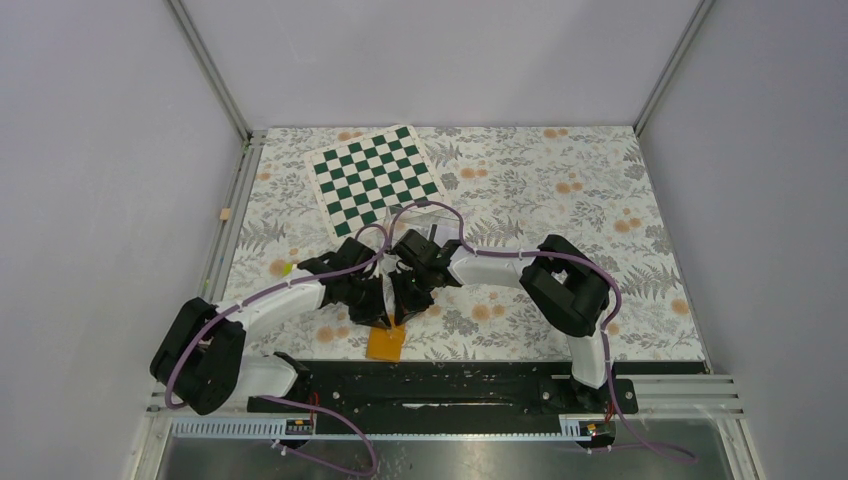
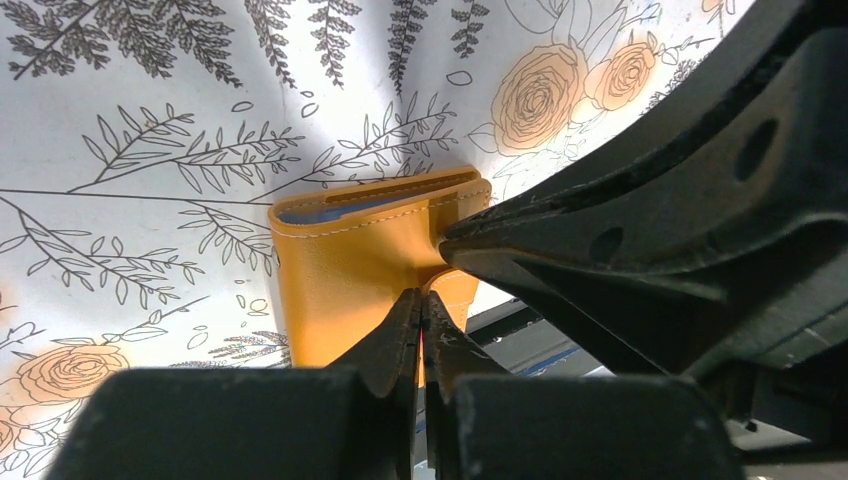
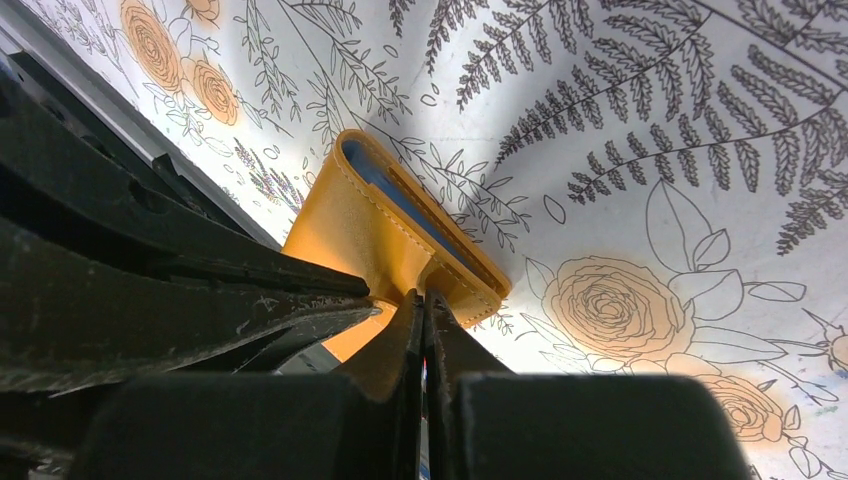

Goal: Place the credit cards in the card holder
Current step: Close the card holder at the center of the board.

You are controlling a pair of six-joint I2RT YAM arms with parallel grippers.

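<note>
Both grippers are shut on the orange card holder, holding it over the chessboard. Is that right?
Not quite. The left gripper and right gripper are both shut on the card holder, but it is not over the chessboard. It is over the flowered table near the front edge, with the chessboard farther back. The top view shows this.

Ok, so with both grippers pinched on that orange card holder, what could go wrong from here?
The left gripper and right gripper are both shut on the card holder, fingertips almost touching; an uneven pull could slip one flap free or knock the fingers together.
The holder is close to the near edge of the table, so if it drops it might slide onto the black rail.
</note>
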